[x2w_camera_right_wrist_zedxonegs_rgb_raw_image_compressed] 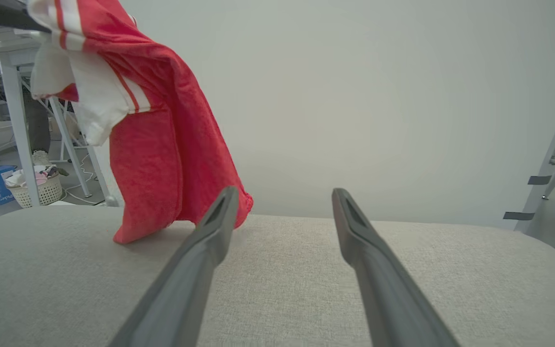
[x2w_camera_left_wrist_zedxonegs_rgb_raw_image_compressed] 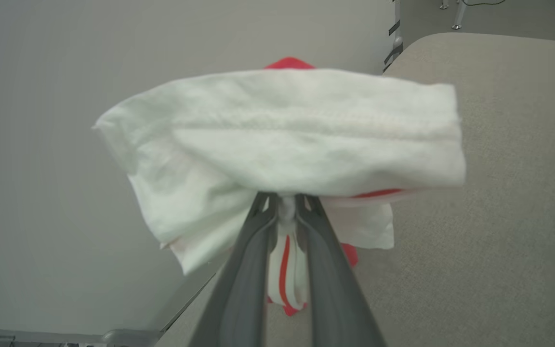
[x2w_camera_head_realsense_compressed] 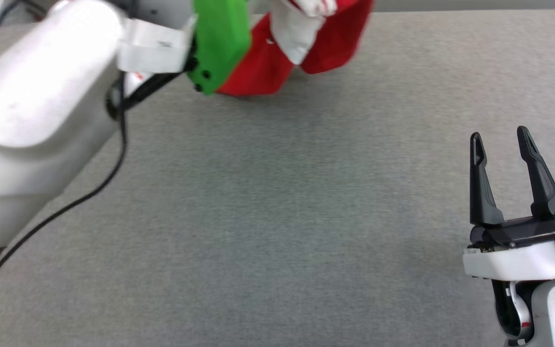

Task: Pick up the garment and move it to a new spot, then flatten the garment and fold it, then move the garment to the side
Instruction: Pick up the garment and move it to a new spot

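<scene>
Your left arm (x2w_camera_head_realsense_compressed: 41, 96) fills the upper left, reaching to the top edge, with its green wrist housing (x2w_camera_head_realsense_compressed: 219, 43) in front of the red shirt (x2w_camera_head_realsense_compressed: 258, 72). The shirt hangs bunched at top centre, white sleeve (x2w_camera_head_realsense_compressed: 297, 38) forward and lowest red fold on the grey counter (x2w_camera_head_realsense_compressed: 277, 217). A black cable (x2w_camera_head_realsense_compressed: 109, 178) loops under the arm. Your right pincer (x2w_camera_head_realsense_compressed: 499, 134) is at lower right, fingers spread and pointing up, with nothing between them, well apart from the shirt.

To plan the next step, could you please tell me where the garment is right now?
In the head view the garment hangs at the top centre from the left gripper, its hem touching the grey surface.
</scene>
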Robot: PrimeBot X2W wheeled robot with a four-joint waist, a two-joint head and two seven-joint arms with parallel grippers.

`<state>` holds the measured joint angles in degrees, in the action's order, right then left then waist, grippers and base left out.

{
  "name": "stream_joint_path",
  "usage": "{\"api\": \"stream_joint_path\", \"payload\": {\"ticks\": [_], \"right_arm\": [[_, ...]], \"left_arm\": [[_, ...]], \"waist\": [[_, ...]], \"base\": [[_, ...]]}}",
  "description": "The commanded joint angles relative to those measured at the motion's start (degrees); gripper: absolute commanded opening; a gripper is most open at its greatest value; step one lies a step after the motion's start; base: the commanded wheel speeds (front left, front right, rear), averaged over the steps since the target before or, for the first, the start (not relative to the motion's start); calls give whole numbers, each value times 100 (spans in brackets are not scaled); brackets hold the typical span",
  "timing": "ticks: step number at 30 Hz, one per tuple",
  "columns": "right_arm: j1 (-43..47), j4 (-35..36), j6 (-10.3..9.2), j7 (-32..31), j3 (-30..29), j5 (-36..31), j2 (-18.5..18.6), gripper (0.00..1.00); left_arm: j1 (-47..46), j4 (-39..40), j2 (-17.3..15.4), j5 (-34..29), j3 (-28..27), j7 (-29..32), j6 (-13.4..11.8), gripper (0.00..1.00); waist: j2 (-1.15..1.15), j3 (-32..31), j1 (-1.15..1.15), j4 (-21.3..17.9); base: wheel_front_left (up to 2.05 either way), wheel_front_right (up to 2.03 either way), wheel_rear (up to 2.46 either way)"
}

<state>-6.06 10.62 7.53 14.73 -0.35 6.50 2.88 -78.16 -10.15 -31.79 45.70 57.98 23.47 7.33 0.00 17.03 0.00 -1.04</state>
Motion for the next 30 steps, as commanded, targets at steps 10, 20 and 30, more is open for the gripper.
{"api": "stream_joint_path", "payload": {"ticks": [10,20,30], "right_arm": [[61,-32,-4,27,-85,260,0,100],[68,-32,-4,27,-106,200,0,100],[158,-86,-4,27,-99,127,0,100]], "left_arm": [[433,-549,726,274,1286,-312,15,0],[2088,-1002,1128,107,1534,-236,15,0],[3106,-1199,1255,-60,1536,-187,15,0]], "waist": [[0,58,0,-734],[0,64,0,-608],[0,-89,0,-449]], "base": [[0,0,0],[0,0,0],[0,0,0]]}}
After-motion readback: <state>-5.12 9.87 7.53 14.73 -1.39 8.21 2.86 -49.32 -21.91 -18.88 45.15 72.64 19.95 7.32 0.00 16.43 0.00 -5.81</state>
